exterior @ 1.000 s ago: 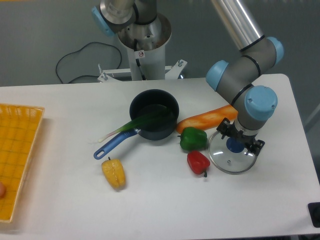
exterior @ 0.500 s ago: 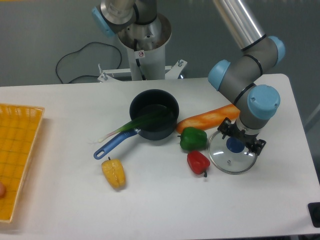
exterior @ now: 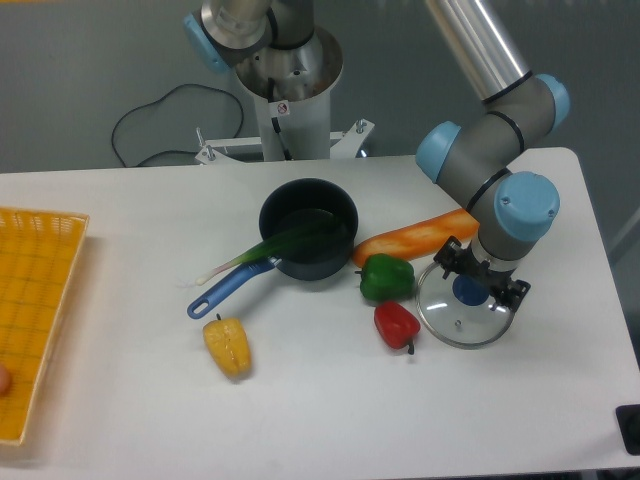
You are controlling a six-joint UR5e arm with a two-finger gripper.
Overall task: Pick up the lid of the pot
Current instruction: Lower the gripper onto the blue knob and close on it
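Observation:
My gripper point(exterior: 484, 274) comes down from the upper right over the glass pot lid point(exterior: 446, 316), its two fingers spread apart. The blue knob of the lid point(exterior: 470, 292) shows between and just below the fingertips, and I cannot tell whether either finger touches it. Lying flat on the table, the round transparent lid has a thin rim and a small vent hole. Part of its far side is hidden by the gripper.
Left of the lid are a green pepper point(exterior: 386, 278) and a red pepper point(exterior: 397, 326). An orange baguette point(exterior: 415, 239) lies behind. Farther left, a black pot point(exterior: 309, 222) with a blue handle holds a leek; a yellow corn-like item point(exterior: 228, 347) and yellow crate point(exterior: 40, 320) are beyond.
The wrist of my arm has shifted very slightly to the right, while the fingertips have barely moved. The lid and the other objects are where they were.

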